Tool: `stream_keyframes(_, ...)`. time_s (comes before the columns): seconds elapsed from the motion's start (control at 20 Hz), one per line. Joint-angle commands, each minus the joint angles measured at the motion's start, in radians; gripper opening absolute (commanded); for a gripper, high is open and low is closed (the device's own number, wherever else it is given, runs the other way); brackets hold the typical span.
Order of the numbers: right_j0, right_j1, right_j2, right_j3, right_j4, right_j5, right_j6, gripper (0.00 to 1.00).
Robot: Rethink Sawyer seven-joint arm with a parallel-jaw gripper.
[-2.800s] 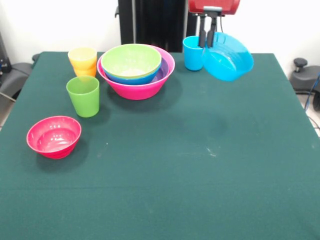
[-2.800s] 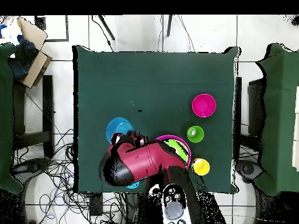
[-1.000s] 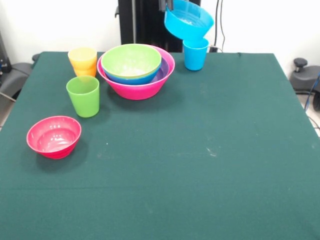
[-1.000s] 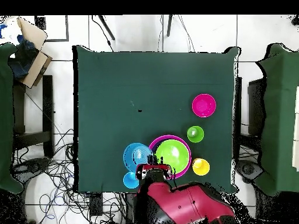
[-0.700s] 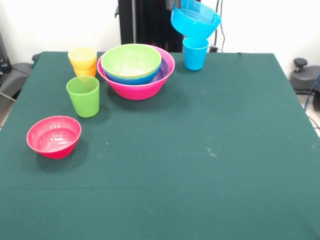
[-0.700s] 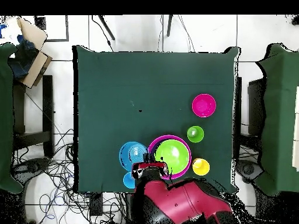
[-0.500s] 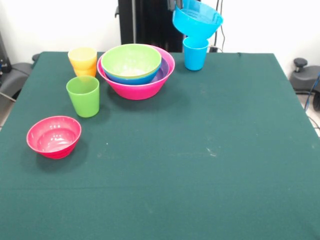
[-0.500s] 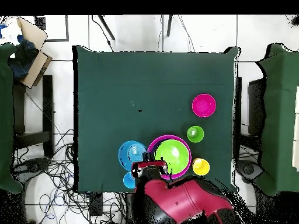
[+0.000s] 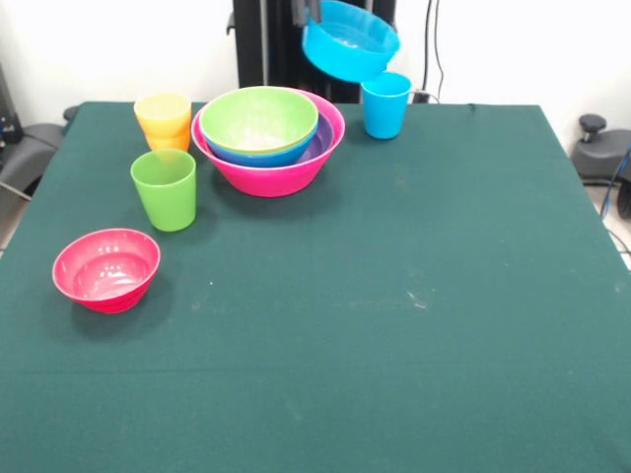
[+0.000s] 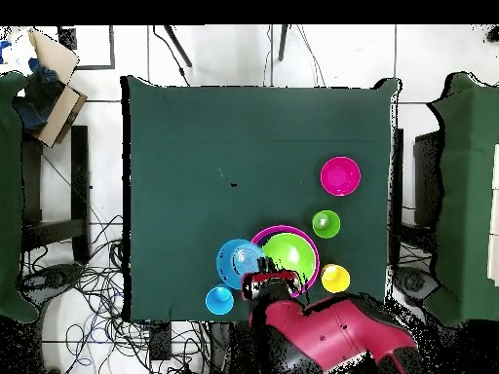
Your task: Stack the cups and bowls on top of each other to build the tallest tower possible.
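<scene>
Front view: the light blue bowl [image 9: 351, 40] hangs tilted in the air, between the blue cup [image 9: 385, 103] and the nested tower [image 9: 268, 136].

Overhead view: the gripper [image 10: 270, 283] pinches this bowl's rim, overlapping the pink bowl [image 10: 312, 249].

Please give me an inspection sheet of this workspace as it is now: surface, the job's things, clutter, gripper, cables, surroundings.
Surface: green cloth table, a few pale marks.
Job's things: tower of pink, purple, blue and light green bowls nested; light blue bowl held tilted in the air above its edge; blue cup, green cup and red-pink bowl stand apart; yellow cup stands apart too.
Clutter: nothing seen.
Gripper: gripper at the light blue bowl's rim; fingers hidden.
Cables: many on the floor.
Surroundings: cardboard box, neighbouring tables.
</scene>
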Motion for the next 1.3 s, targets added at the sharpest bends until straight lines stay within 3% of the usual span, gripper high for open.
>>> stream_keyframes(0.05, -0.115, 0.110, 0.167, -0.037, -0.089, 0.188, -0.344, 0.00)
stream_keyframes(0.4, -0.211, 0.173, 0.252, -0.084, -0.096, 0.266, -0.402, 0.00)
stream_keyframes(0.75, -0.219, 0.189, 0.256, -0.091, -0.131, 0.268, -0.381, 0.00)
stream_keyframes(0.8, -0.217, 0.186, 0.253, -0.091, -0.137, 0.262, -0.371, 1.00)
stream_keyframes(0.95, -0.206, 0.176, 0.237, -0.085, -0.138, 0.291, -0.372, 1.00)
stream_keyframes(1.3, -0.190, 0.103, 0.293, -0.059, -0.080, 0.226, -0.308, 1.00)
